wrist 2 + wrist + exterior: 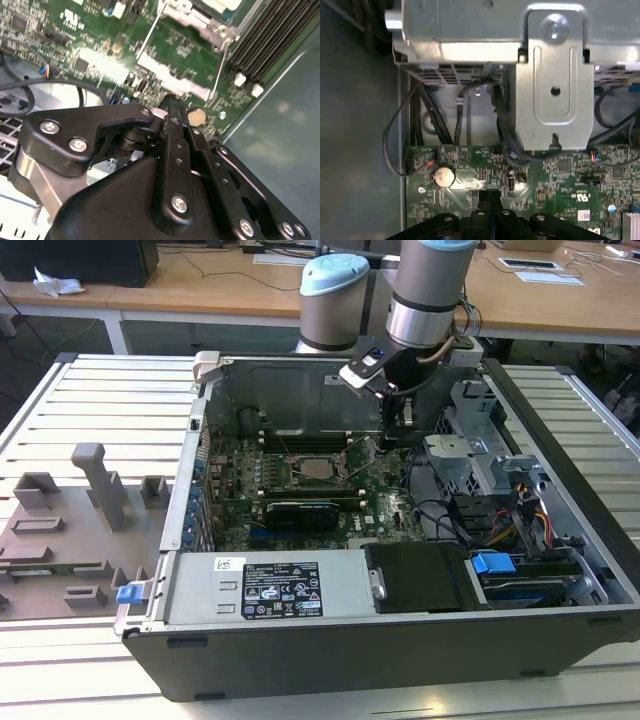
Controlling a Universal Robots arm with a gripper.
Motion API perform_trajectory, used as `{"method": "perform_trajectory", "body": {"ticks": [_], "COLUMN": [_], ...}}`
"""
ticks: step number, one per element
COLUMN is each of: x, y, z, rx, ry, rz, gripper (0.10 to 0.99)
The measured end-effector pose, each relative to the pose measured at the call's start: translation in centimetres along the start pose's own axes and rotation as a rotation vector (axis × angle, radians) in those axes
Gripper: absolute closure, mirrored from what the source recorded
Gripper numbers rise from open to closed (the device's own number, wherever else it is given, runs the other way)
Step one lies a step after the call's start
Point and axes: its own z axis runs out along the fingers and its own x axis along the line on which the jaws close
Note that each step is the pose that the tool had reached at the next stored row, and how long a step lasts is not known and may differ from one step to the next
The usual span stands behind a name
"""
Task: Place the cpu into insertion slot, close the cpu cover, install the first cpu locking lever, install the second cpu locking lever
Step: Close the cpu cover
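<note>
Tool [386,440] hovers near dull silver square cpu [318,469].

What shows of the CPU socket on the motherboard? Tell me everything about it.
The CPU socket is a square, silvery-rimmed frame lying flat on the green motherboard inside the open computer case. A dull silver-grey cpu fills its centre. In the second wrist view two thin wire levers run out from its frame, seemingly unlatched. Black memory slots lie alongside. The gripper hangs to the exterior view's right of it; whether it touches a lever cannot be told.
</note>
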Motion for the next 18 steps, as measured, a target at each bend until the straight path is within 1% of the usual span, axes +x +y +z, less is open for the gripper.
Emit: {"method": "perform_trajectory", "body": {"ticks": [5, 16, 18], "x": [-0.02, -0.03, -0.03], "y": [-1.71, -3.21, -3.67], "z": [0.08, 0.11, 0.12], "rx": [0.000, 0.000, 0.000], "ry": [-0.0003, -0.0001, -0.0001], "rz": [0.000, 0.000, 0.000], "gripper": [0.980, 0.980, 0.980]}}
